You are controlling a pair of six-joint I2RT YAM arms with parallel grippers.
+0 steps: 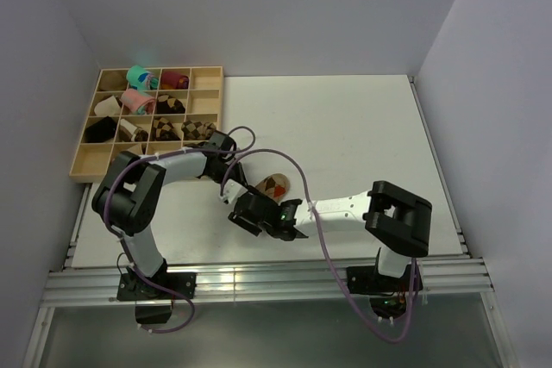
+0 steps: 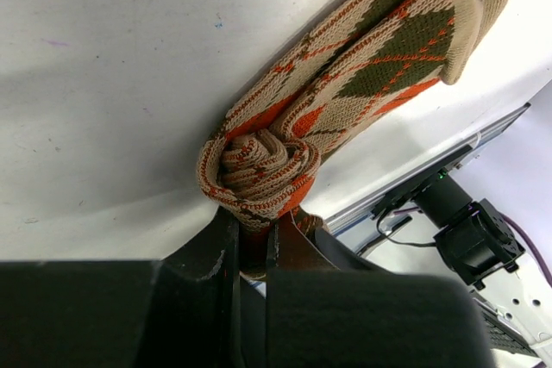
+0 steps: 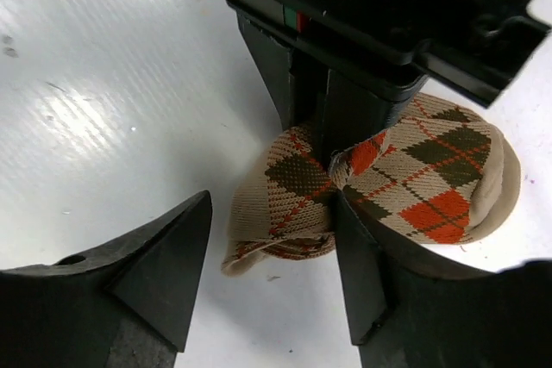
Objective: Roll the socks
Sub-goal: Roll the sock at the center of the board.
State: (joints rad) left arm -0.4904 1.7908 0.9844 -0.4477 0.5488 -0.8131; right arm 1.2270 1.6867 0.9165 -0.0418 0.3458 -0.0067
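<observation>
From above, I see the socks (image 1: 278,185) on the desk (image 1: 362,144), unrolled length running right from my left end effector (image 1: 240,174). Left wrist: its jaws pinch the rolled end. Right wrist: the right end effector (image 3: 272,213) gapes open astride that roll.

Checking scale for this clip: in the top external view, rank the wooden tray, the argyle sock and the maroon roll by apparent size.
1. wooden tray
2. argyle sock, only partly visible
3. maroon roll, clearly smallest
</observation>
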